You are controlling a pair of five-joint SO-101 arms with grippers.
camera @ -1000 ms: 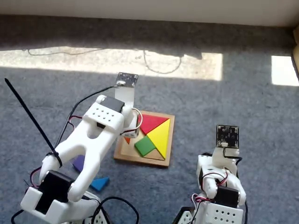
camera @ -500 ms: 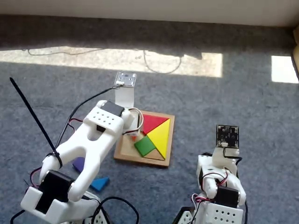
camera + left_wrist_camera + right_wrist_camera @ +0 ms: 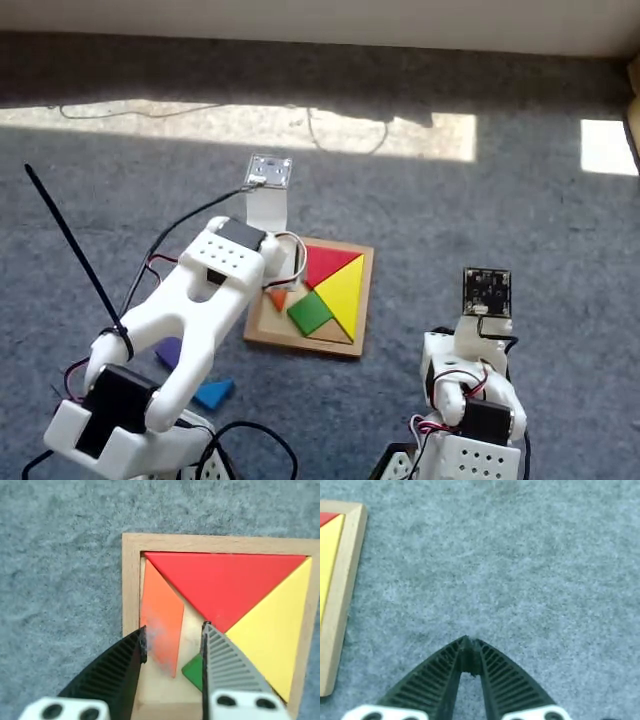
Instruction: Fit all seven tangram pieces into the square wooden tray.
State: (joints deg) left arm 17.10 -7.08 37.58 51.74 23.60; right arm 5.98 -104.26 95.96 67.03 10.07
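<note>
Tray sits on the grey carpet in front of my two arms, closer to my left one. Five pieces are inside it right now. The big red triangle is tucked along one wall, and the big yellow triangle is right against its slanted side. The green square is down by the point where those two meet. The orange parallelogram lies along the tray wall on my left arm's side, with one long edge next to the rim. There's a sliver of bare wood between it and the red one, so it's not snug against its neighbours.

My left gripper is hanging right over that orange piece with the jaws spread apart and nothing pinched. The black finger is out by the orange piece's outer edge near the rim, and the grey finger is over the bare wood gap next to the green square. I can't tell if either tip is actually touching anything.

Two more pieces are on the carpet, well away from the tray, down by my left arm's base: a purple one and a blue one, both half hidden under the arm.

My right gripper is clamped closed on nothing, over bare carpet, off to the side of the tray.
</note>
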